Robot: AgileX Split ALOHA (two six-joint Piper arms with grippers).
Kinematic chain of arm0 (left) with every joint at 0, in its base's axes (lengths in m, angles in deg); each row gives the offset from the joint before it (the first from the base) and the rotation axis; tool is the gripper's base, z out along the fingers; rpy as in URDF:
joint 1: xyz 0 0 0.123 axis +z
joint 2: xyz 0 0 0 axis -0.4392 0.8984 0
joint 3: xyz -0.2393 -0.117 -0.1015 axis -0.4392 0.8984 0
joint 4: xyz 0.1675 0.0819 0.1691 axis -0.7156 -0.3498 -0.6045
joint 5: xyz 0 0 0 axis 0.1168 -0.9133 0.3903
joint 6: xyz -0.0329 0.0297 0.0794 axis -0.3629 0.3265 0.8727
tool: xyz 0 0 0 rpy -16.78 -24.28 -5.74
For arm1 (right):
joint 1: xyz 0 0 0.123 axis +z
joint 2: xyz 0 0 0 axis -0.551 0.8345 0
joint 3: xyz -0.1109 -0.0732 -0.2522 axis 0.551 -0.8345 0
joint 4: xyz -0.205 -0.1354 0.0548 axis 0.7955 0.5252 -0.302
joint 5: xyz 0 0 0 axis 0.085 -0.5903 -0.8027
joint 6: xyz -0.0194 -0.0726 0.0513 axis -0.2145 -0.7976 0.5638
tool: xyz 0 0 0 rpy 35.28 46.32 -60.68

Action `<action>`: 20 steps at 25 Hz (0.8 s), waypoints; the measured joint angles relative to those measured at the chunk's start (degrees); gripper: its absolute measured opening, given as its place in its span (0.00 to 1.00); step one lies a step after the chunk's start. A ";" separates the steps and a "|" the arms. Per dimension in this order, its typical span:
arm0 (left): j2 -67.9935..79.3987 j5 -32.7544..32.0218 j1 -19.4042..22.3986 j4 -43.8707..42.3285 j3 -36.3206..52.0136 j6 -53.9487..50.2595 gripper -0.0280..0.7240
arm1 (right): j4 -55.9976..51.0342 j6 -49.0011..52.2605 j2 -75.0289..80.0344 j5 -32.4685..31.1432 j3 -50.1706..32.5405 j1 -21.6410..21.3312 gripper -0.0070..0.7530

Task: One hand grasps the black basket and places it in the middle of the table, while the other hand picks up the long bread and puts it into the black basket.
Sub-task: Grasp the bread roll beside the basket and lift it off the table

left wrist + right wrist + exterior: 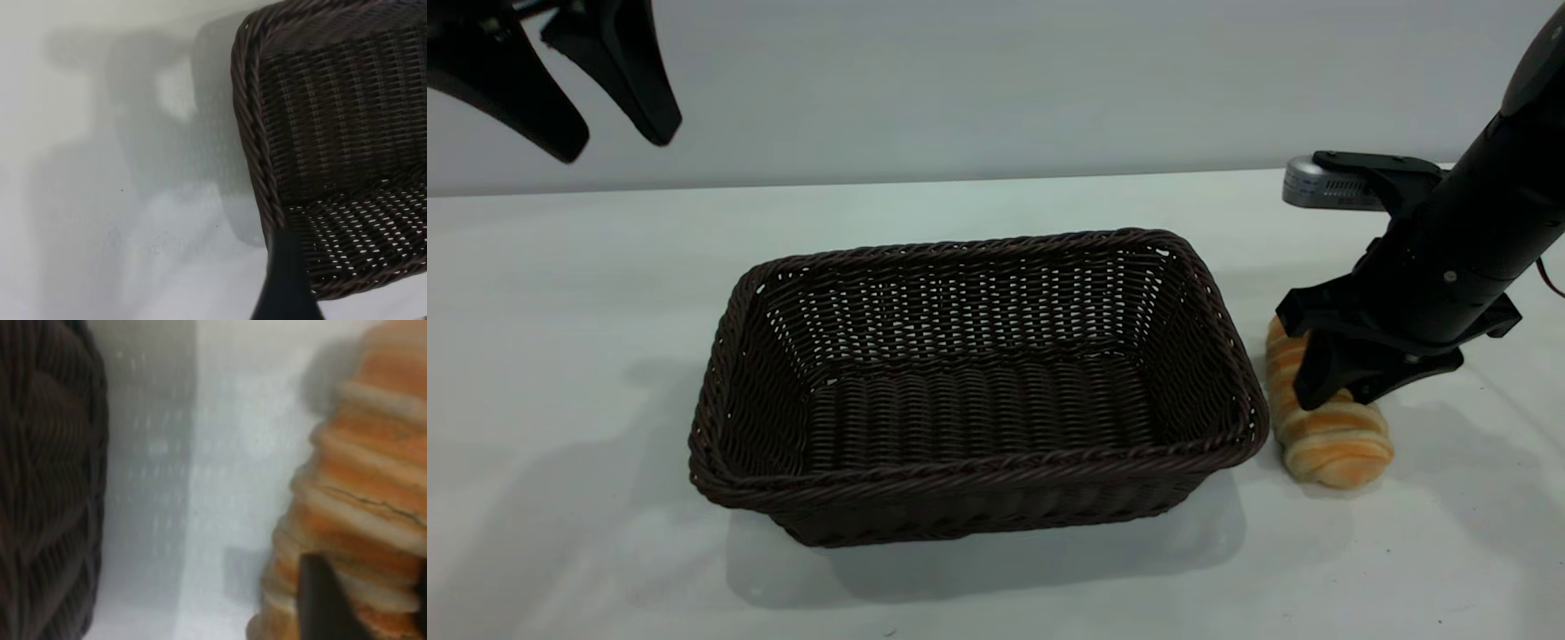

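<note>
The black basket (978, 391) stands empty at the middle of the table (560, 311); one corner of it shows in the left wrist view (333, 133). The long bread (1334, 444) lies on the table just right of the basket, close up in the right wrist view (360, 493). My right gripper (1334, 400) is down over the bread's middle, its fingers (323, 600) set on either side and still closing on it. My left gripper (615, 142) hangs open and empty high above the table's far left, clear of the basket.
A narrow strip of bare table (200, 487) separates the basket's right wall (47, 487) from the bread. A grey cylindrical part (1325, 185) sticks out behind the right arm. A pale wall runs behind the table.
</note>
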 joint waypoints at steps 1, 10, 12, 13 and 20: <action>-0.46 0.00 0.00 0.00 0.00 0.00 0.82 | 0.52 -0.04 0.05 0.00 0.00 0.00 0.27; -3.26 0.00 0.00 -0.07 0.00 0.00 0.82 | 8.66 2.66 -3.57 -3.02 0.00 -3.94 0.05; -3.26 0.00 0.00 -0.07 0.00 0.00 0.82 | 10.13 3.65 -6.51 -3.25 0.00 -5.23 0.05; -3.26 0.00 0.00 -0.07 0.00 -0.04 0.82 | 10.83 3.98 -8.36 -3.37 0.00 -5.50 0.05; -3.26 0.00 0.00 -0.09 0.00 -0.04 0.82 | 11.24 6.26 -21.63 -4.92 -0.06 -4.53 0.05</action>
